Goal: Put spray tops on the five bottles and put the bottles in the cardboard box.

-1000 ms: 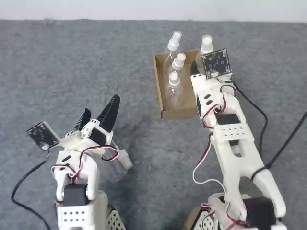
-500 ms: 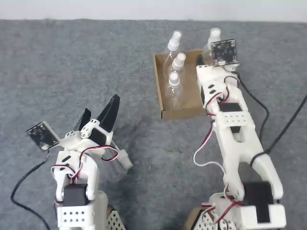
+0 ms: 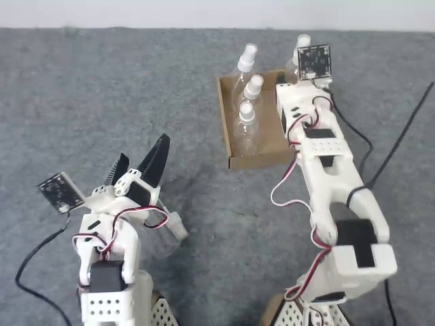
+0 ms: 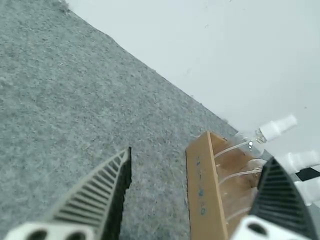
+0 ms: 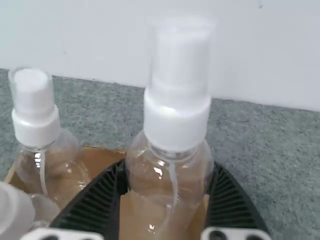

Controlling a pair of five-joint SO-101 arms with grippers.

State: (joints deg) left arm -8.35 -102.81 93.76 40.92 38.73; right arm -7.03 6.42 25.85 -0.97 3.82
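**Right arm holds a capped bottle at the box; left arm waits with its gripper wide**

The right gripper (image 5: 167,192) is closed around a clear bottle (image 5: 170,165) with a white spray top, gripping it upright by the body. In the high view this bottle's top shows at the far right corner of the cardboard box (image 3: 225,115). Its base is hidden, so it may be inside the box or just above it.

Three more bottles with spray tops stand in the box in a row along its left side: the far bottle (image 3: 249,56), the middle bottle (image 3: 253,85) and the near bottle (image 3: 247,112).

The left gripper (image 3: 143,151) is spread wide and holds nothing, over the grey carpet (image 3: 102,88) well apart from the box. A fifth bottle (image 3: 170,229) lies on its side just beside the left arm.
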